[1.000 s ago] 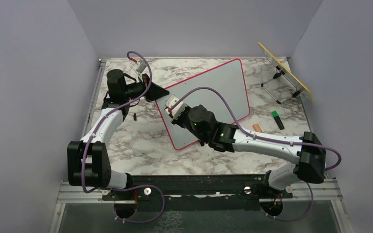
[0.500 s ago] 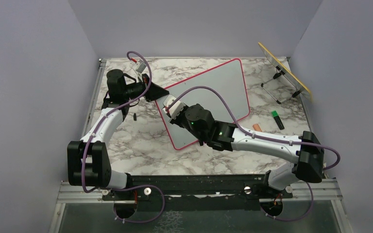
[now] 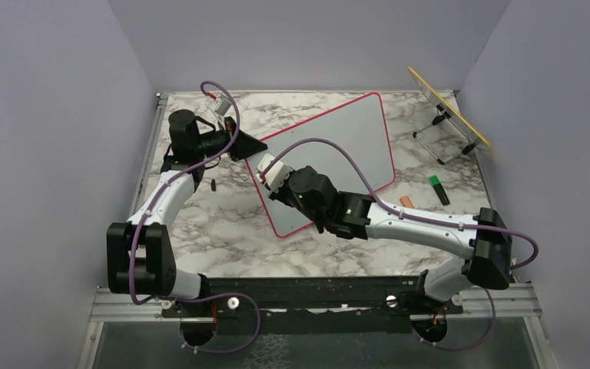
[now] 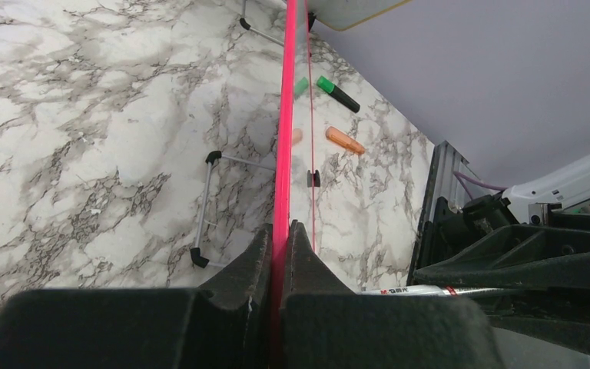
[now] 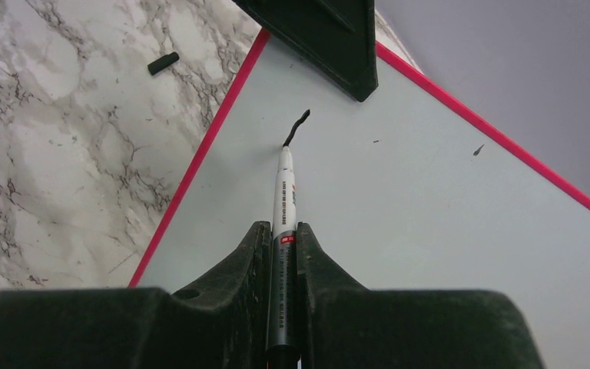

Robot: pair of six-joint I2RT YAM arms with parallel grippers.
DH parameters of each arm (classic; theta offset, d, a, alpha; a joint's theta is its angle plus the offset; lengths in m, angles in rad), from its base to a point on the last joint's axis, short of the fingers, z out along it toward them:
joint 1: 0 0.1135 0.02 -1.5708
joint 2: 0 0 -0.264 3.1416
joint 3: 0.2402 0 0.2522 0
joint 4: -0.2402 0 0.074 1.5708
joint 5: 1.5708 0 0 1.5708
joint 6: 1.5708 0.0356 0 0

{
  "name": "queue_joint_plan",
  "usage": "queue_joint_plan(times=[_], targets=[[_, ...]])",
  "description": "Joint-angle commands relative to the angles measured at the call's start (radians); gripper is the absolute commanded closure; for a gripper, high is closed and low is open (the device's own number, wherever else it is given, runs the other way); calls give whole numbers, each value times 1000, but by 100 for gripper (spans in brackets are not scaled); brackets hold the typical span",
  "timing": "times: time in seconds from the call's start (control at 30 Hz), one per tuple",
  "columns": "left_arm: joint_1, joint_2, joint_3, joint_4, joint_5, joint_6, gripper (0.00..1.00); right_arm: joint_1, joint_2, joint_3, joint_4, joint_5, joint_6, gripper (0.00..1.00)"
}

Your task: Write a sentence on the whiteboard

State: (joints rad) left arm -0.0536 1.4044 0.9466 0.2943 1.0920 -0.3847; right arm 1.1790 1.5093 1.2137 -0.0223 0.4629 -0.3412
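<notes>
The whiteboard (image 3: 346, 142) with its pink-red frame stands tilted on the marble table. My left gripper (image 3: 255, 146) is shut on its left edge; the left wrist view shows the frame (image 4: 285, 115) pinched between the jaws of that gripper (image 4: 280, 232). My right gripper (image 3: 269, 165) is shut on a white-and-grey marker (image 5: 283, 201), whose tip rests on the board face (image 5: 415, 223). Of the sentence, only one short black stroke (image 5: 298, 126) shows, near the board's left corner, just below the left finger (image 5: 330, 38).
A black marker cap (image 5: 163, 63) lies on the table left of the board (image 3: 213, 184). A green highlighter (image 3: 439, 189) and an orange piece (image 3: 406, 202) lie to the right. A yellow-edged panel on a wire stand (image 3: 449, 108) stands at the back right.
My right gripper with the marker has shifted slightly down along the board. The left arm and the board have not moved.
</notes>
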Motion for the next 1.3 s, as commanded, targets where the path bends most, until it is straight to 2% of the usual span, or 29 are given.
queue_joint_plan(times=[0.0, 0.5, 1.27], targets=[[-2, 17, -8, -46, -21, 56, 100, 2, 22, 29, -87, 0, 32, 99], [-1, 27, -5, -46, -18, 55, 100, 11, 17, 23, -178, -20, 80, 99], [-2, 38, -3, -47, -11, 56, 100, 13, -17, -29, -124, 88, 105, 99]])
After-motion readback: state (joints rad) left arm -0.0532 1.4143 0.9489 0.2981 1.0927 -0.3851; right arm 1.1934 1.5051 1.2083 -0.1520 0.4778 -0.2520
